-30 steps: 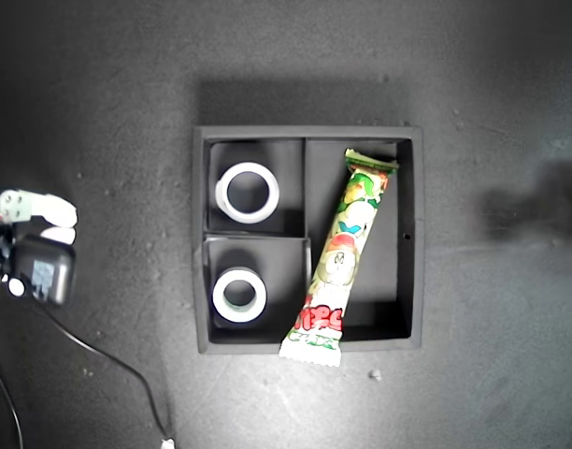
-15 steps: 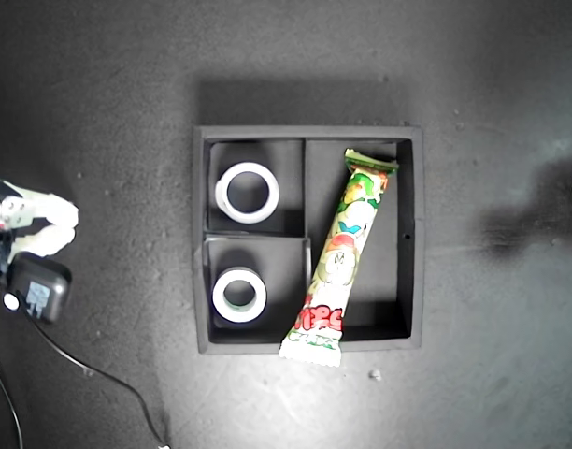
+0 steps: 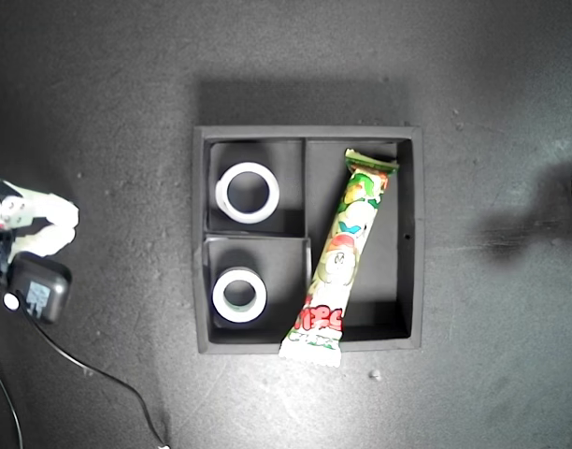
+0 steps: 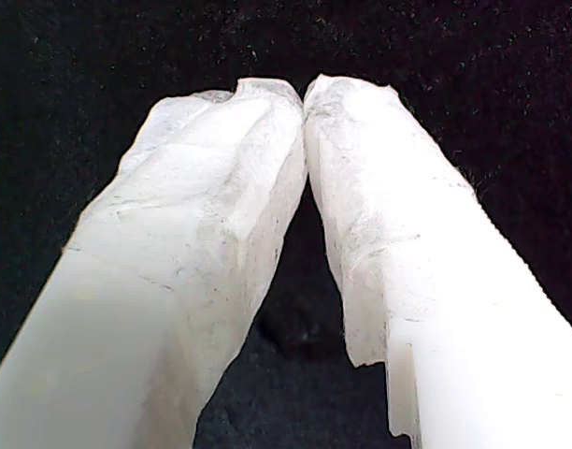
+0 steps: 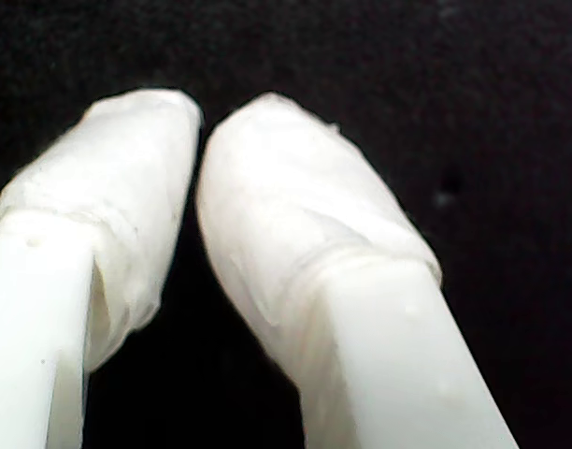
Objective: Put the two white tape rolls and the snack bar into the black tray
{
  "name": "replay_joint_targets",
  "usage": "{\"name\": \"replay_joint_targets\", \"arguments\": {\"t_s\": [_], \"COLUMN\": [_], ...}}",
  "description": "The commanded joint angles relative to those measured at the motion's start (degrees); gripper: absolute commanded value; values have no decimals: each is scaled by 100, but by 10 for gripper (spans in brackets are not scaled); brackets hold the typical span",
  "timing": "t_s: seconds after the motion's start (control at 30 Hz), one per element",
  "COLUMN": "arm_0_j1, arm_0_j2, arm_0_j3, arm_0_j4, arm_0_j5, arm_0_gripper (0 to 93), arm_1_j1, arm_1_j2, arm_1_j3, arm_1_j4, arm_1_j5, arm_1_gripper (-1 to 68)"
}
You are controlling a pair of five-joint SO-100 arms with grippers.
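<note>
Dark bench [image 3: 99, 94] in the exterior view, black tray [image 3: 409, 234] mid-frame. Held larger tape roll [image 3: 221, 192], smaller tape roll [image 3: 217, 296] and snack bar [image 3: 342, 253], slanted 1 to 7 o'clock, low end over the wall. Judged slightly nearer the arm [image 3: 34, 220] at 9 o'clock. Found my first end effector [image 4: 303, 94] and my second end effector [image 5: 200, 117] pressed together, empty.

Snack bar [image 3: 337, 254]: red block lettering at the wrapper's 6 o'clock end, in the exterior view, only partly legible, possibly "PPC"; could not be read with certainty. Cartoon figures were printed above it, without words. Small pale label on the black camera box [image 3: 38, 291] at 9 o'clock was too small to read.
</note>
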Motion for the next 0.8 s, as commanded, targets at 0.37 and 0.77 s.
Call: {"name": "replay_joint_targets", "arguments": {"t_s": [0.37, 0.77], "arm_0_j1": [-79, -79], "arm_0_j2": [299, 299], "arm_0_j3": [343, 343], "arm_0_j4": [220, 220], "arm_0_j5": [53, 53], "arm_0_gripper": [2, 2], "arm_1_j1": [-149, -272], "arm_1_j2": [44, 44], "arm_1_j3": [70, 70], "arm_1_j4": [70, 70], "arm_1_j5": [-44, -44], "arm_1_gripper": [0, 0]}}
